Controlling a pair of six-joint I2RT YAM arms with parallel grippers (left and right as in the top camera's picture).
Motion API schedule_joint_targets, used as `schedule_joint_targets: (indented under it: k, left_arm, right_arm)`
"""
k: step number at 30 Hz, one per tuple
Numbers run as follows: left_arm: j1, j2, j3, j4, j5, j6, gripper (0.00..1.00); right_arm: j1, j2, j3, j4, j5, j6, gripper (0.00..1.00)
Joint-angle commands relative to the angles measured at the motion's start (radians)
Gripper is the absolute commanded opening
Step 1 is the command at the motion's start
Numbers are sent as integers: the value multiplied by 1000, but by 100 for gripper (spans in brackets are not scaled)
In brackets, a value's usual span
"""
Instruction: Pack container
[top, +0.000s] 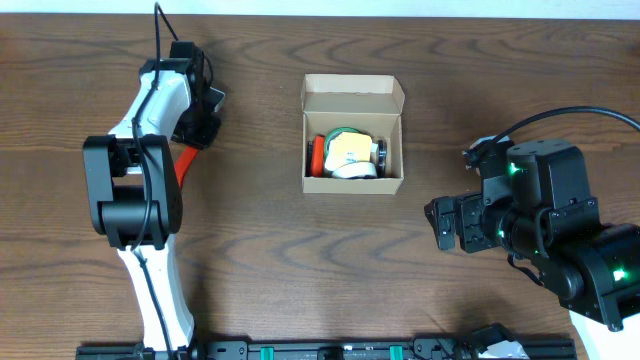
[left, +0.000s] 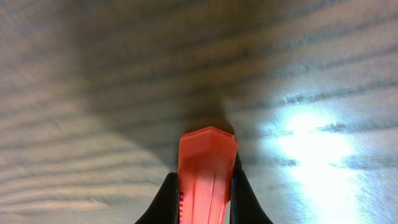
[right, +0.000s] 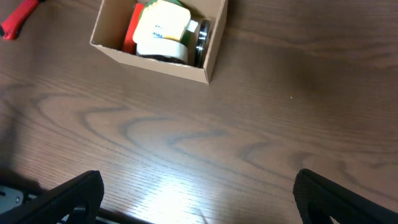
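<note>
Left tool clamps a red object.

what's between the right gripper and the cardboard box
Nothing: only bare wooden table separates the open right gripper from the cardboard box, shown clearest in the right wrist view.

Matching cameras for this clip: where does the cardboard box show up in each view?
Overhead: the cardboard box sits at centre, just above the middle, lid open.
Left wrist: not in it.
Right wrist: along the top, left of centre, cut by the frame edge.
Shared landmark: the red tool, left of the box overhead, top-left corner in right wrist, bottom centre in left wrist.
</note>
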Motion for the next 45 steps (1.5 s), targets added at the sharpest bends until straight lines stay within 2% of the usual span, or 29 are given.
schedule_joint_targets:
  k: [1, 7, 12, 16, 20, 22, 26, 34, 45]
  left_arm:
    - [6, 9, 56, -45, 14, -85, 6]
    - [-19, -132, 97, -69, 18, -76, 6]
    - [-107, -286, 97, 20, 32, 32, 6]
    - [-230, -384, 97, 73, 164, 223, 6]
    - [-364, -411, 97, 93, 281, 390, 6]
    - [-449, -402, 97, 96, 307, 513, 6]
    - [-563, -383, 97, 96, 302, 658, 6]
    - [-676, -328, 96, 145, 261, 683, 6]
    - [-683, -220, 96, 264, 104, 678, 6]
  right_arm:
    - [-7, 0, 0, -2, -3, -3, 99]
    - [-7, 0, 0, -2, -3, -3, 99]
    - [-7, 0, 0, -2, -4, -3, 99]
    - [-7, 0, 0, -2, -4, -3, 99]
    - [-7, 0, 0, -2, -3, -3, 99]
    - [-7, 0, 0, -2, -3, -3, 99]
    - [-7, 0, 0, -2, -3, -3, 99]
    - [-7, 0, 0, -2, -3, -3, 99]
    - [-7, 0, 0, -2, -3, -3, 99]
